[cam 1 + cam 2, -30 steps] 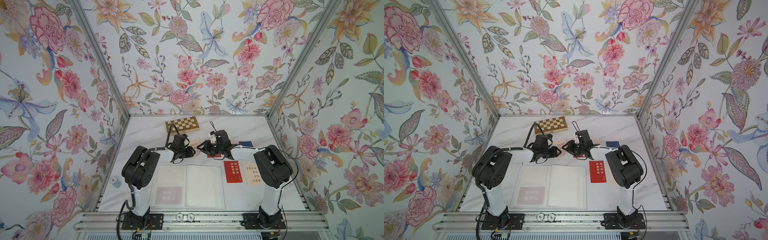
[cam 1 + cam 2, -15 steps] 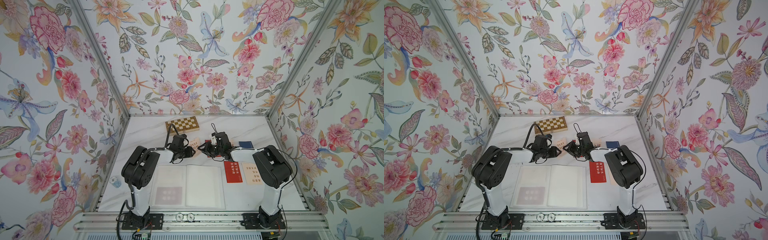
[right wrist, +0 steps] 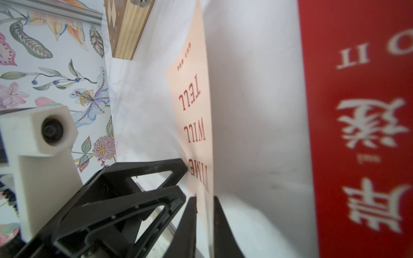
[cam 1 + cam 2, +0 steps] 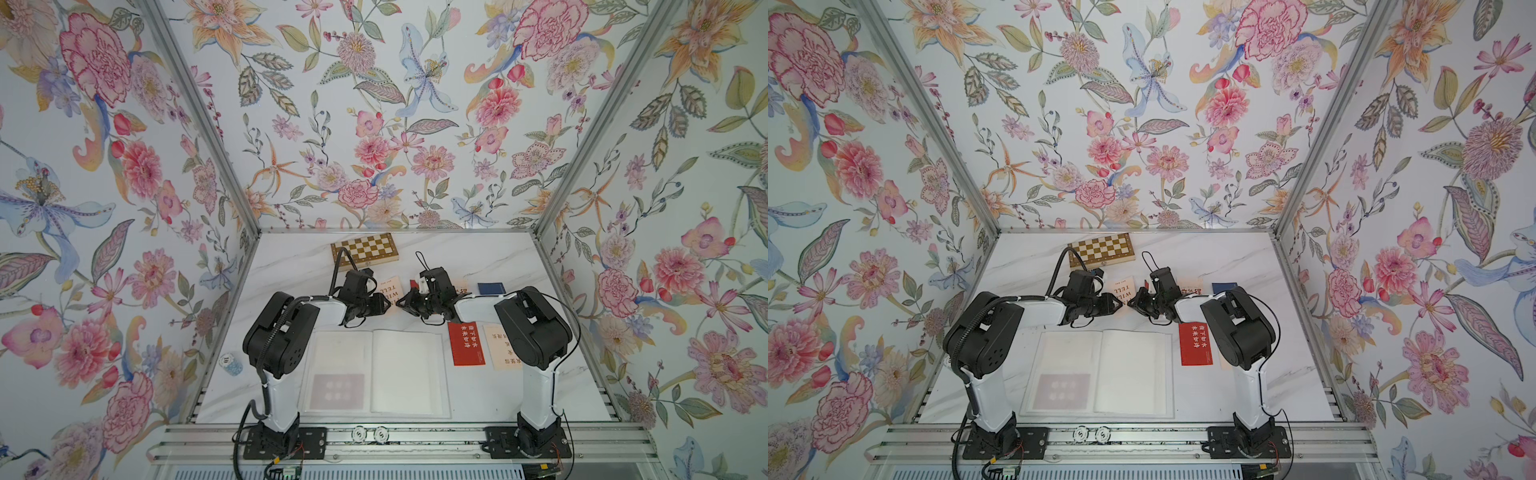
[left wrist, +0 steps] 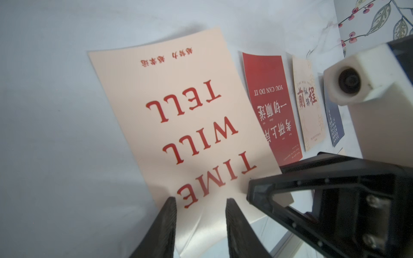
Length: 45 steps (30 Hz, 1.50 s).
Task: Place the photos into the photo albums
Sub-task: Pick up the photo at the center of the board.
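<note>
In both top views the cream card (image 4: 392,286) is being largely hidden by the two wrists. Only its far half is being shown, on the table (image 4: 291,266) between the chessboard box (image 4: 363,249) and the open photo album (image 4: 409,365).

The closing grip is being revealed by the wrist views alone. In the right wrist view the card is being seen almost edge-on, and its near edge is being flanked by the closing jaws of the right gripper (image 3: 204,198). In the left wrist view the left gripper (image 5: 200,200) is being held with its jaws partly apart and nothing clamped between them. In the right wrist view one of its fingertips (image 3: 178,167) is being pressed against the printed face beside the word TIME. The left wrist view is being given a row of a red card (image 5: 271,107), a second cream card (image 5: 309,105) and a navy card (image 5: 334,120) beyond.

The cream card's long axis is being kept running from the grippers toward the back wall. The TIME end is being held nearest the grippers, with the small Chinese line farthest away. The near end appears to be curling up off the table.

Compared with a second ago, the right gripper is being found lower. The left arm and the album are being found where they were.
</note>
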{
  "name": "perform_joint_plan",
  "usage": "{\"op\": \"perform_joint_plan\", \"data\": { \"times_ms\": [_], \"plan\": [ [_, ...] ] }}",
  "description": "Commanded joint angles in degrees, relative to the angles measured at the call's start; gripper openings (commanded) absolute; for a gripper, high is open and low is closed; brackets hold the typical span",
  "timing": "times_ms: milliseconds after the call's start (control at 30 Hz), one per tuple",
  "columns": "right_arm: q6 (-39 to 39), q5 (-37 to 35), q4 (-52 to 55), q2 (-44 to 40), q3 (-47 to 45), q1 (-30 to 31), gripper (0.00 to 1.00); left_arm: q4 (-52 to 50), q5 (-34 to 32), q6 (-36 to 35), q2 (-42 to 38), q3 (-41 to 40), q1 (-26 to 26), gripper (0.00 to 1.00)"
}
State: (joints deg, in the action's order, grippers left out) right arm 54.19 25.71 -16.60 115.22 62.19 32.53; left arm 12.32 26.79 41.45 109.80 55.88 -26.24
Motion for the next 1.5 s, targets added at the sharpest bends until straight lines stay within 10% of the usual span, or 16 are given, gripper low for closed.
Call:
{"op": "perform_joint_plan", "data": {
  "times_ms": [0, 500, 833, 1467],
  "plan": [
    [-1.47, -1.1, -0.01, 0.8, 0.47, 0.27, 0.04, -5.33, 0.01, 0.79, 0.11, -2.18, 0.36, 0.37],
    [-5.76, -1.1, -0.54, -7.11, -3.85, -0.58, 0.0, -16.11, -6.96, -7.09, -16.53, -1.54, 0.96, 0.69],
    [-7.4, 9.0, -4.94, -15.63, -8.05, -0.95, 0.0, -12.49, -1.7, -6.78, -28.82, -9.12, 3.56, 0.74],
    [3.2, 27.14, -27.58, -15.29, -17.51, 3.89, 0.0, 30.33, 19.95, 16.86, -27.38, -27.63, 13.8, 0.69]
  ]
}}
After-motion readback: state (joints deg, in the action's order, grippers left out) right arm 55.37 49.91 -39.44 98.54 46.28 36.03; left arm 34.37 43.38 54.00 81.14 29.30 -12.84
